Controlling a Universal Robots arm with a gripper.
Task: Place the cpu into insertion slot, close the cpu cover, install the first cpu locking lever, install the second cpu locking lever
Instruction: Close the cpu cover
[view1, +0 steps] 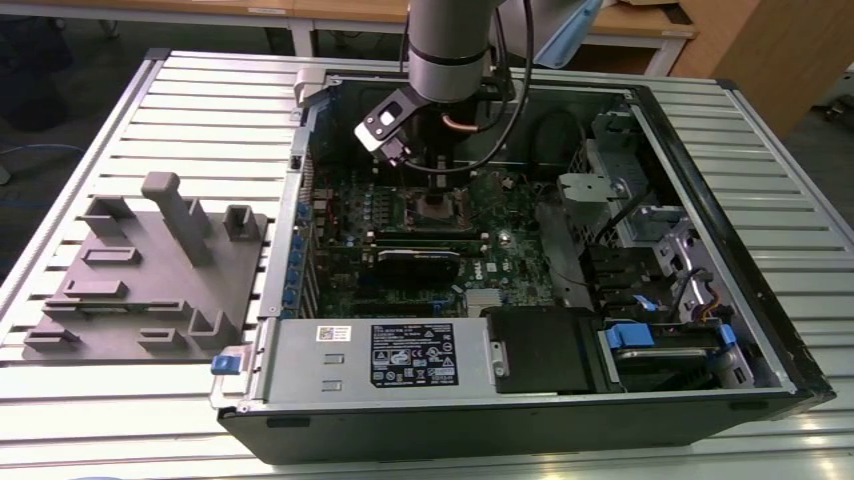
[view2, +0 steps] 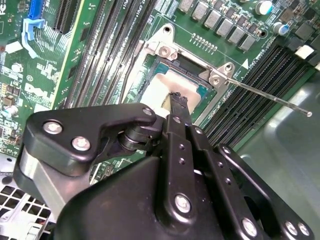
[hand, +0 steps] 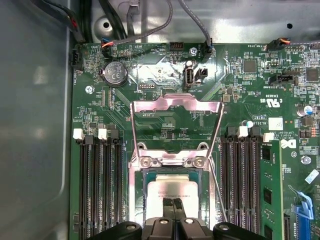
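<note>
Cpu, a small flat square chip with a silver-grey metal top (hand: 160, 192), lies flat inside the insertion slot, a square dark socket with a silvery metal rim (hand: 136, 192) on the green motherboard (hand: 235, 95). Its edges sit parallel to the socket walls, with a thin dark margin showing along the visible sides.

The cpu cover, a thin silvery metal frame plate with a square window (hand: 175, 101), is swung up and back on its hinge at one edge of the socket, so the chip lies uncovered. A thin silvery wire lever (view2: 270, 97) sticks out from one hinge corner, slanting away over the board. Long black memory slots (hand: 97, 185) run close along both sides of the socket, hemming it in there.

In both wrist views the black gripper (hand: 174, 206) comes down over the middle of the cpu with its two narrow fingertips (view2: 178, 102) pressed together, gripping nothing. The tips meet the chip's top or hang just over it; which, I cannot tell.

In the exterior view the grey arm reaches down through the open side of the black computer case (view1: 667, 150), which lies on a slatted metal table (view1: 134, 400).
</note>
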